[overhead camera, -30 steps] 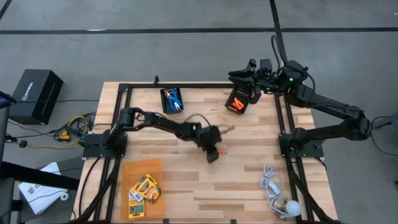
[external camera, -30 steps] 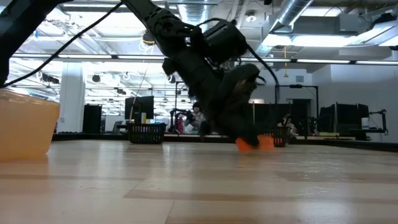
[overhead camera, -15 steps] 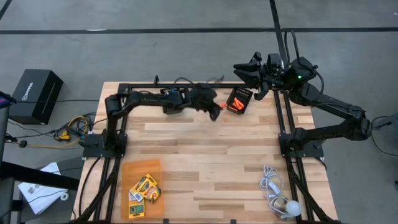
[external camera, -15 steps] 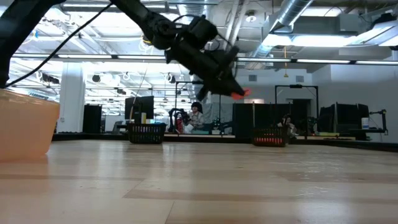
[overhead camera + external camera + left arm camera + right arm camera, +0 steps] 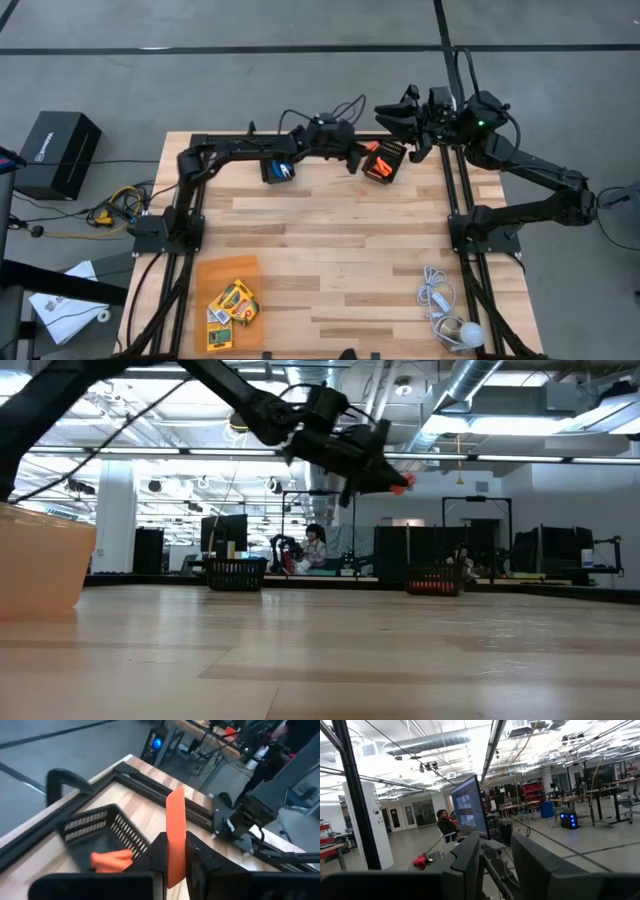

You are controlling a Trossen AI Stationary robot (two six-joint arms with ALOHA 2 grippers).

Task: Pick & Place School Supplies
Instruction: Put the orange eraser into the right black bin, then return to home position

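Note:
My left gripper (image 5: 358, 158) reaches along the table's far edge and is shut on a stubby orange piece (image 5: 175, 834), held in the air beside the right black mesh bin (image 5: 98, 827). That bin holds more orange pieces (image 5: 111, 860). In the low view the piece (image 5: 401, 484) shows at the fingertips, high above the table. The blue-handled scissors (image 5: 279, 166) lie in the left mesh bin. Crayon boxes (image 5: 231, 304) lie on an orange tray near the left front corner. My right gripper (image 5: 398, 113) waits open, raised past the far right corner. My left gripper pinches the orange piece between its two fingers, on the piece's lower half (image 5: 173, 870). The piece stands on end along the fingers, its free end (image 5: 175, 797) sticking out past the fingertips. It is lifted clear of the table and the bin.
A white cord with a round bulb (image 5: 447, 312) lies near the right front corner. The orange tray (image 5: 38, 565) stands at the low view's left. Black frame rails (image 5: 200, 140) run along the table's far and side edges. Bare wood (image 5: 330, 250) spans the middle.
My left gripper has lifted the orange piece off the middle of the table, carried it up and toward the far edge, then toward the right, ending beside the right mesh bin. My right arm has shifted slightly away from that bin.

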